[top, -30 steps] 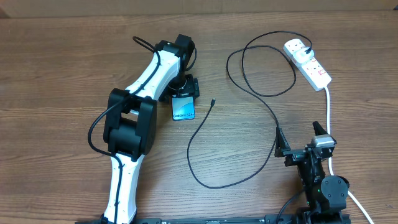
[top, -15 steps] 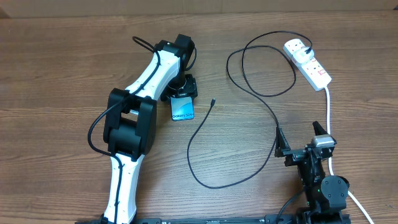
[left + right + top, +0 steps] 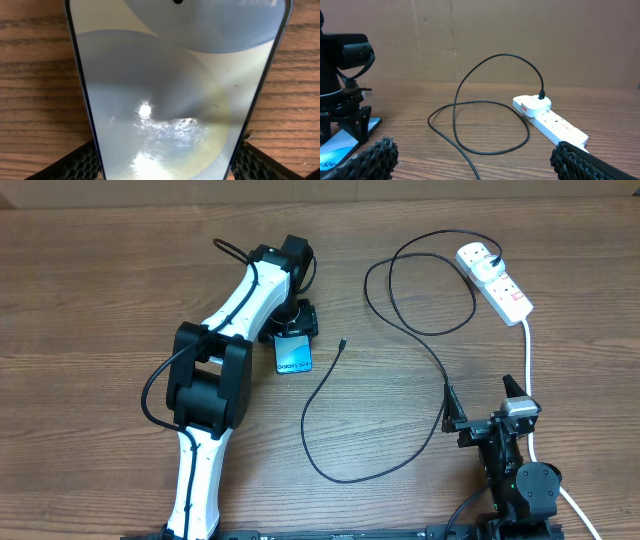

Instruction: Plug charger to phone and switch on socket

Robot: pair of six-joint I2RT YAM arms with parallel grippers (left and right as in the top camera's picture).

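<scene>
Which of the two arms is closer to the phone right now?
The left. The left gripper hangs right over the phone, a finger on either side of it. The right gripper sits far across the table, open, beside the thick white cord.

Left arm point(image 3: 215, 375) extended to the phone point(image 3: 293, 358), right arm point(image 3: 520, 475) folded well apart from it
The left gripper point(image 3: 292, 323) points down over the phone's end farthest from the arm bases, its fingers point(image 3: 75, 162) against both long edges. The right gripper point(image 3: 480, 398) sits well to the right of the phone, held level, jaws spread wide with nothing between them
</scene>
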